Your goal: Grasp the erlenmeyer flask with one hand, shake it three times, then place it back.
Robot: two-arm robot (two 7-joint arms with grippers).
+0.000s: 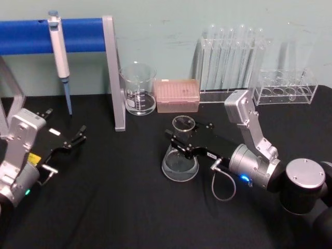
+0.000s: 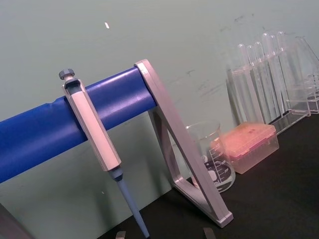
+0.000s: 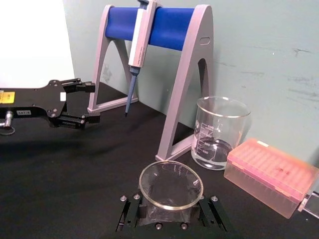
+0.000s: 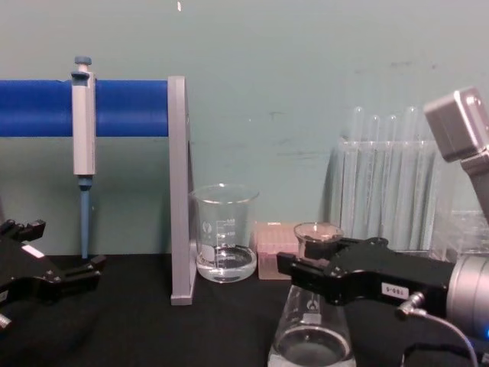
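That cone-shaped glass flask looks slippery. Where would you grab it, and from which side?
By the narrow neck, just under the flared rim, coming in level from the side. The erlenmeyer flask stands upright; its sloped walls would likely slip from a pinch, and the rim stops it sliding down. The right hand is closed there; the left hand rests aside, open.

The flask [image 1: 180, 167] is clear, shiny glass, and so is the beaker [image 1: 138, 91]. The table cover [image 1: 114, 207] is black, dull cloth. The box [image 1: 177, 95] is pink plastic. The right gripper [image 1: 181, 144] is dull black, and its wrist [image 1: 254, 167] is smooth grey metal
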